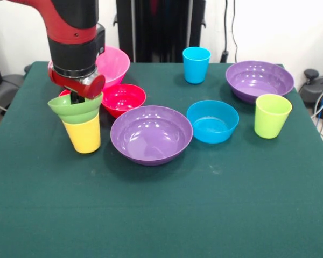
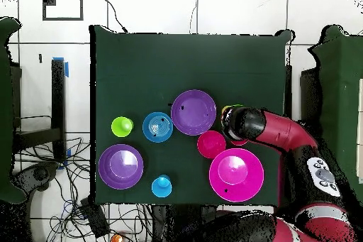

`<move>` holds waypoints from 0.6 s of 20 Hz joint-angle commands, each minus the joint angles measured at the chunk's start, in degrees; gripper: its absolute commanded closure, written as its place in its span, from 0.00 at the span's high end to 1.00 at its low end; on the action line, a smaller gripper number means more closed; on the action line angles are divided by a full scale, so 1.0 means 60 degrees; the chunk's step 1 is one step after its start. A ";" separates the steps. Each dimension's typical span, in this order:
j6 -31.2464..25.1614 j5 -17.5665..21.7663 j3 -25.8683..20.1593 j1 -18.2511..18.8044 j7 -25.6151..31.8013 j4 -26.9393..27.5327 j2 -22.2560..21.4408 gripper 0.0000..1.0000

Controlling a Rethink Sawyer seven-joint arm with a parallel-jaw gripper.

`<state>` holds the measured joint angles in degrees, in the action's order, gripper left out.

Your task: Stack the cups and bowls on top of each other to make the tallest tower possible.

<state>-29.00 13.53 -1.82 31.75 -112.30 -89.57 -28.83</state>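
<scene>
A small green bowl (image 1: 75, 109) sits slightly tilted on the upright yellow cup (image 1: 83, 136) at the left; together they form the tower. My gripper (image 1: 77, 99) reaches down into the green bowl from above. A small red bowl (image 1: 123, 99) and the large pink bowl (image 1: 114, 64) lie just behind. A purple bowl (image 1: 151, 134), a blue bowl (image 1: 212, 121), a lime green cup (image 1: 272, 115), a blue cup (image 1: 196, 64) and a second purple bowl (image 1: 259, 80) stand apart on the table. The red cup is partly hidden behind the green bowl. In the overhead view my arm (image 2: 264, 127) covers the tower, leaving a green sliver (image 2: 231, 107).
The dark green table (image 1: 167, 215) has open cloth along its front half. In the overhead view the pink bowl (image 2: 236, 174) and red bowl (image 2: 211, 144) lie close beside my arm. Cables lie on the floor past the table's edges.
</scene>
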 commanded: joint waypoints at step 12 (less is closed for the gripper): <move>0.0829 0.0183 -0.1496 0.0178 0.0379 0.0703 0.0296 0.00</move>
<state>-26.11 13.56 -2.86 32.52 -112.30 -88.19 -28.87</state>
